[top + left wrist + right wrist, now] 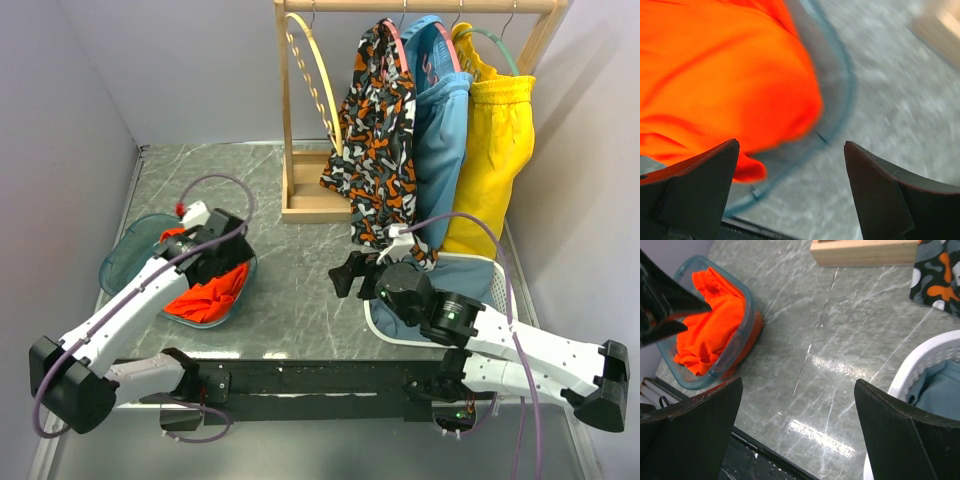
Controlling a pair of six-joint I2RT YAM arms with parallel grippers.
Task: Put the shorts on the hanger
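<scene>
Where the two arms are bolted at the near edge of the grey marbled surface (300, 300), each reaches forward on its own side. The left tool (791, 145) hangs over the right side of a clear blue-tinted bin (115, 262), its fingers spread wide with nothing between them. Its wrist view is blurred, and whether a finger touches cloth I cannot tell. The shorts (205, 298) lie crumpled inside that bin, bright orange-red, bunched toward the bin's near right corner, just under and beside the left finger.

Across a bare stretch of surface, the right tool (799, 381) hovers with its fingers also wide apart and empty, pointing leftward toward the bin. Just beside it on the right sits a white basket (490, 265) with some blue-grey cloth (940, 385) in it.

Farther back stands a wooden rack (315, 195) – a block base, an upright and a top rail. The hanger (318, 75), a thin tan hoop with small holes along its rim, hangs bare at the left end of the rail, well apart from the shorts. To its right, pressed close together, hang patterned orange-black-white shorts (385, 150), blue shorts (440, 140) and yellow shorts (497, 140) – their lower edges reaching down near the basket's far rim.
</scene>
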